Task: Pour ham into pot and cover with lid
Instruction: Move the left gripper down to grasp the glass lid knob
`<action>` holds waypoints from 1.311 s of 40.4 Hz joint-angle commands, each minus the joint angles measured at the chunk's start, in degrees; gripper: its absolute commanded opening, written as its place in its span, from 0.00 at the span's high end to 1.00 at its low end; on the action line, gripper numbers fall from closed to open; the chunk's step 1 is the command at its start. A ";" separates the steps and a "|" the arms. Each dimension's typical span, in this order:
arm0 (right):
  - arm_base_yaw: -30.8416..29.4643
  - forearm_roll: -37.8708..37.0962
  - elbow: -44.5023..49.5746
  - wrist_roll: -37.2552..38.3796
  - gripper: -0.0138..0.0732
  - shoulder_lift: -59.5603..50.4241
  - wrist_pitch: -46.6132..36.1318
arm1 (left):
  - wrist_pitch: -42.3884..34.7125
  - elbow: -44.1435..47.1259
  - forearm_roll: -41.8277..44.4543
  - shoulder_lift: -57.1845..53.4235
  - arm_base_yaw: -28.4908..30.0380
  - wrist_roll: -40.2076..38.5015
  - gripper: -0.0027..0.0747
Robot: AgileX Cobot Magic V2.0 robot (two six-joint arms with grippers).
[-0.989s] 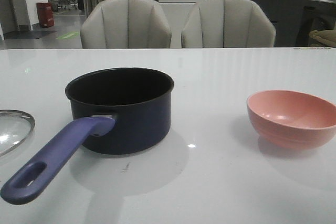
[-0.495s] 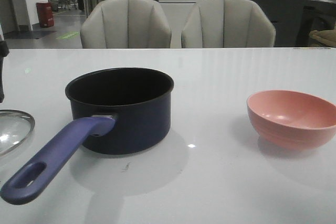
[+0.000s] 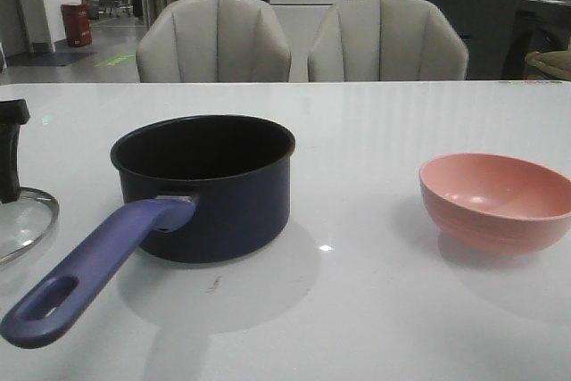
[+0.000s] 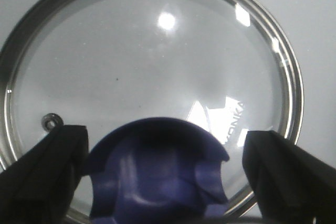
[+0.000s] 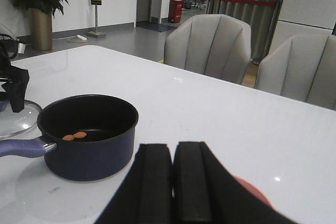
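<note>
Left gripper (image 4: 163, 182) has dropped lower over the one lid (image 4: 131, 66) since a second ago; jaws open, knob (image 4: 157, 171) between them. Right gripper (image 5: 173, 177) jaws closed, empty. One pot (image 5: 86, 135) holds two ham pieces (image 5: 74, 136). Pink bowl (image 3: 498, 201) mostly hidden behind right jaws.

Ham (image 5: 74, 136) inside pot (image 5: 88, 136), lid (image 5: 18, 118) beside it, right end effector (image 5: 173, 192) closed

Clear glass lid (image 4: 147, 72), shiny steel rim.
</note>
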 commanded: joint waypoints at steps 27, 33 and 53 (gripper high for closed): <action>0.04 -0.27 -1.66 -0.32 0.67 0.47 -5.03 | -0.56 -1.73 -0.72 -1.72 -0.23 -0.77 0.64; 0.04 -0.27 -1.66 -0.32 0.67 0.47 -5.03 | -0.56 -1.73 -0.72 -1.72 -0.23 -0.77 0.66; 0.04 -0.27 -1.66 -0.32 0.67 0.47 -5.03 | 2.65 -6.85 -0.72 -1.72 -0.23 -0.77 0.66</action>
